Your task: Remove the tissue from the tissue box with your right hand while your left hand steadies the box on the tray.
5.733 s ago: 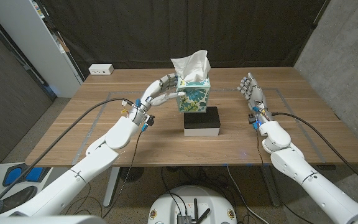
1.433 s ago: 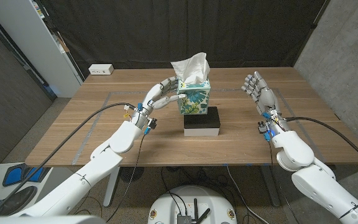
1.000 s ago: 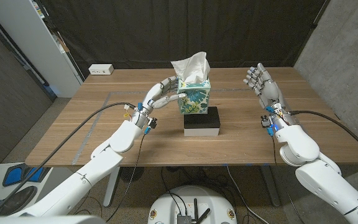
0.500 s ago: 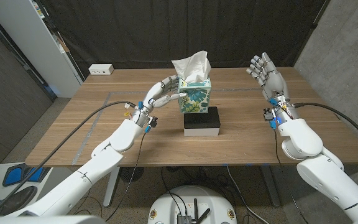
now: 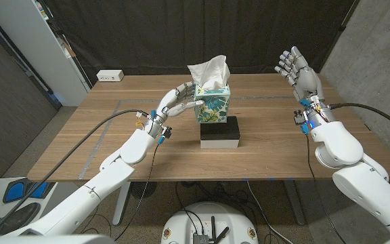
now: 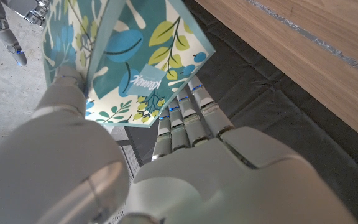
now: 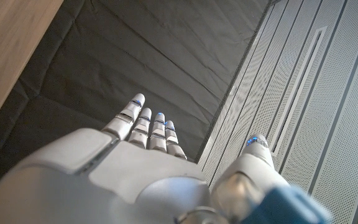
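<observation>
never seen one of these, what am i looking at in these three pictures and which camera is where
This is a two-armed robot standing at a wooden table. The wide picture comes from a camera on its head, looking down. The other two come from cameras on its wrists, looking along the back of each hand. Over the table, a floral tissue box with a white tissue sticking up is held above a black-and-white tray. The left hand holds the box's side, which the left wrist picture shows up close. The right hand is raised, fingers spread, holding nothing.

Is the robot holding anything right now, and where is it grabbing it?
The left hand holds the tissue box by its left side, near the top. The right hand is raised with fingers apart, holding nothing.
</observation>
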`<move>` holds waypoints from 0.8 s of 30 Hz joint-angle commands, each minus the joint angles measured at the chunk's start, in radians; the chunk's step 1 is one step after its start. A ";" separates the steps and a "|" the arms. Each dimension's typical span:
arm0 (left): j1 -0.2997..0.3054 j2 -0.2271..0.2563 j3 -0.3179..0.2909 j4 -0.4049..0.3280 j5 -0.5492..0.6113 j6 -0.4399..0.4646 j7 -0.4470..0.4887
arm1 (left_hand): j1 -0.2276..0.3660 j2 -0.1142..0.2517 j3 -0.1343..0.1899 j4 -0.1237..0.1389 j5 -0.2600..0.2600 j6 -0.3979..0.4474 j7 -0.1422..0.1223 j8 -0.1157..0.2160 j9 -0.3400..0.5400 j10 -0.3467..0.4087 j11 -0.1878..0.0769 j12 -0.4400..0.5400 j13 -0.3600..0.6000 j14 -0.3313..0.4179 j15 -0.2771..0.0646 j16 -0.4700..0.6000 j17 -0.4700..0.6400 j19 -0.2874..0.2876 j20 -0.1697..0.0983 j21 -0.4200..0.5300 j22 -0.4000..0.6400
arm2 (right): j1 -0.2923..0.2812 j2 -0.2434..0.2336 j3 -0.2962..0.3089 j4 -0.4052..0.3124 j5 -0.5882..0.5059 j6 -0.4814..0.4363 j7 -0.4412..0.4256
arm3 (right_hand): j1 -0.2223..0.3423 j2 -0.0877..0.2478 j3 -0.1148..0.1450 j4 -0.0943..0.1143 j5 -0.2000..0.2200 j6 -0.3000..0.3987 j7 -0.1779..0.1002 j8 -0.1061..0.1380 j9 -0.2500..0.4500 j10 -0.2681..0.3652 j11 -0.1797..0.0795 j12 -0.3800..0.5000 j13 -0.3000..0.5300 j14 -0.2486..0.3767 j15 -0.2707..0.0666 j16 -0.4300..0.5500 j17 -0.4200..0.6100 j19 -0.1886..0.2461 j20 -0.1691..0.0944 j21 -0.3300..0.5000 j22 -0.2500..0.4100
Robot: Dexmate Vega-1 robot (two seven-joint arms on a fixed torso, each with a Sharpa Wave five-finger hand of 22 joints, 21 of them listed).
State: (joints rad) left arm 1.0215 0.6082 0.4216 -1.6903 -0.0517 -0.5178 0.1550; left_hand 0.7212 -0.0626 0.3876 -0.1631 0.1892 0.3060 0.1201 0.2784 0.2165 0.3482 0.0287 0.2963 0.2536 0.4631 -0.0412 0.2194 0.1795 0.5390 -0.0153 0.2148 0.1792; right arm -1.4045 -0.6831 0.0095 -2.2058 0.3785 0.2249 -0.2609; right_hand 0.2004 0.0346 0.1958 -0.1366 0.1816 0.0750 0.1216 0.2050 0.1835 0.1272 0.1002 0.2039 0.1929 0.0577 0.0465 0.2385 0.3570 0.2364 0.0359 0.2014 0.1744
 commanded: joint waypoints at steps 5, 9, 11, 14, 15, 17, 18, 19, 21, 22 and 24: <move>-0.001 -0.002 0.000 0.000 -0.002 -0.001 0.004 | 0.037 0.041 -0.001 0.000 0.009 0.022 0.008 0.001 0.003 0.007 0.001 -0.002 0.002 0.009 -0.010 -0.003 0.005 0.007 0.003 0.003 0.004 | -0.003 -0.008 0.043 -0.059 -0.042 -0.089 -0.002 | 0.008 0.004 0.006 -0.002 -0.002 0.007 0.006 -0.004 0.003 0.006 -0.002 0.001 0.004 0.008 0.001 -0.001 0.003 0.009 0.004 0.000 0.002; 0.001 0.000 -0.004 -0.001 0.001 -0.004 0.006 | 0.037 0.041 -0.002 0.000 0.009 0.023 0.008 0.001 0.003 0.008 0.002 -0.002 0.003 0.009 -0.010 -0.003 0.005 0.007 0.003 0.003 0.004 | -0.008 -0.018 0.051 -0.074 -0.132 -0.120 -0.036 | 0.008 0.005 0.007 -0.002 -0.002 0.008 0.006 -0.004 0.003 0.008 -0.004 0.001 0.004 0.008 0.001 -0.001 0.003 0.010 0.003 0.000 0.002; 0.001 0.000 -0.004 -0.001 -0.003 -0.005 0.004 | 0.038 0.041 -0.002 0.000 0.009 0.022 0.008 0.001 0.004 0.009 0.002 -0.002 0.003 0.009 -0.009 -0.004 0.005 0.007 0.004 0.003 0.004 | -0.011 -0.020 0.056 -0.078 -0.151 -0.129 -0.037 | 0.008 0.005 0.007 -0.002 -0.002 0.008 0.006 -0.004 0.003 0.008 -0.004 0.001 0.004 0.009 0.000 -0.001 0.003 0.011 0.003 0.000 0.002; 0.000 0.000 -0.004 0.000 -0.002 -0.010 0.004 | 0.038 0.042 -0.002 0.000 0.009 0.023 0.008 0.001 0.004 0.009 -0.001 -0.002 0.003 0.009 -0.009 -0.004 0.005 0.008 0.004 0.003 0.004 | -0.022 -0.023 0.069 -0.093 -0.193 -0.156 -0.047 | 0.009 0.006 0.008 -0.002 -0.002 0.012 0.006 -0.003 0.004 0.009 -0.004 0.001 0.004 0.010 0.000 -0.001 0.003 0.012 0.003 0.000 0.002; 0.001 0.001 -0.005 -0.003 0.001 -0.007 0.006 | 0.038 0.042 -0.002 0.000 0.009 0.024 0.008 0.000 0.004 0.009 0.000 -0.002 0.003 0.010 -0.009 -0.004 0.005 0.007 0.004 0.003 0.004 | -0.022 -0.019 0.069 -0.093 -0.202 -0.157 -0.050 | 0.009 0.006 0.008 -0.002 -0.002 0.013 0.006 -0.002 0.004 0.009 -0.004 0.001 0.004 0.011 0.000 0.000 0.003 0.012 0.002 0.000 0.002; 0.002 0.001 -0.007 -0.005 0.003 -0.007 0.008 | 0.039 0.043 -0.002 0.000 0.009 0.023 0.008 0.000 0.004 0.008 0.001 -0.003 0.003 0.009 -0.009 -0.004 0.005 0.008 0.003 0.003 0.004 | -0.025 -0.021 0.076 -0.094 -0.224 -0.160 -0.049 | 0.010 0.007 0.008 -0.003 -0.002 0.015 0.004 -0.002 0.004 0.010 -0.004 0.002 0.004 0.013 0.000 0.000 0.003 0.013 0.002 0.001 0.002; 0.002 0.001 -0.007 -0.005 0.004 -0.007 0.008 | 0.039 0.043 -0.003 0.000 0.009 0.024 0.008 0.000 0.004 0.008 0.001 -0.003 0.003 0.009 -0.009 -0.004 0.005 0.007 0.004 0.003 0.004 | -0.024 -0.018 0.076 -0.094 -0.226 -0.161 -0.047 | 0.010 0.007 0.008 -0.003 -0.002 0.015 0.004 -0.002 0.004 0.010 -0.004 0.002 0.004 0.013 0.000 0.000 0.003 0.012 0.003 0.000 0.002; 0.003 0.001 -0.008 -0.006 0.005 -0.006 0.010 | 0.039 0.043 -0.003 0.000 0.009 0.024 0.008 0.000 0.004 0.009 0.001 -0.003 0.003 0.010 -0.009 -0.004 0.005 0.007 0.003 0.003 0.004 | -0.025 -0.021 0.080 -0.097 -0.240 -0.166 -0.046 | 0.010 0.007 0.008 -0.003 -0.002 0.018 0.005 -0.001 0.004 0.010 -0.005 0.001 0.004 0.014 -0.002 0.001 0.003 0.013 0.003 0.000 0.002; 0.002 0.002 -0.008 -0.007 0.003 -0.005 0.007 | 0.040 0.044 -0.003 0.000 0.009 0.024 0.008 0.000 0.004 0.010 -0.001 -0.003 0.003 0.009 -0.009 -0.004 0.005 0.007 0.003 0.003 0.004 | -0.022 -0.020 0.077 -0.103 -0.277 -0.183 -0.059 | 0.011 0.007 0.009 -0.003 -0.002 0.019 0.005 0.000 0.004 0.011 -0.005 0.002 0.004 0.015 -0.002 0.001 0.003 0.013 0.003 0.000 0.002; -0.001 0.002 -0.008 -0.004 -0.001 -0.010 0.003 | 0.040 0.044 -0.003 0.000 0.009 0.025 0.008 0.000 0.004 0.011 -0.001 -0.003 0.003 0.010 -0.009 -0.004 0.005 0.007 0.003 0.003 0.004 | -0.025 -0.024 0.084 -0.116 -0.284 -0.209 -0.056 | 0.011 0.007 0.009 -0.003 -0.002 0.020 0.004 0.000 0.004 0.012 -0.005 0.002 0.004 0.015 -0.003 0.001 0.003 0.013 0.003 0.000 0.002; 0.002 0.001 -0.009 -0.006 -0.001 -0.008 0.006 | 0.040 0.044 -0.003 0.000 0.010 0.025 0.008 0.000 0.004 0.011 -0.001 -0.003 0.003 0.010 -0.011 -0.004 0.005 0.007 0.002 0.003 0.004 | -0.024 -0.016 0.085 -0.115 -0.270 -0.206 -0.045 | 0.012 0.008 0.010 -0.004 -0.002 0.025 0.004 0.002 0.004 0.015 -0.006 0.003 0.004 0.016 -0.003 0.001 0.003 0.016 0.002 0.001 0.002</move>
State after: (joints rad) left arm 1.0216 0.6078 0.4177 -1.6924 -0.0521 -0.5221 0.1599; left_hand 0.7229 -0.0642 0.3836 -0.1642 0.1927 0.3150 0.1182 0.2706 0.2160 0.3499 0.0304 0.2963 0.2534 0.4680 -0.0425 0.2193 0.1790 0.5373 -0.0138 0.2144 0.1789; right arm -1.4216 -0.6996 0.0726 -2.2886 0.1974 0.0837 -0.2999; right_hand 0.2008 0.0350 0.2001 -0.1409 0.1817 0.0897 0.1214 0.2050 0.1835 0.1326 0.0945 0.2039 0.1929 0.0634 0.0408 0.2385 0.3572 0.2437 0.0432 0.2014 0.1744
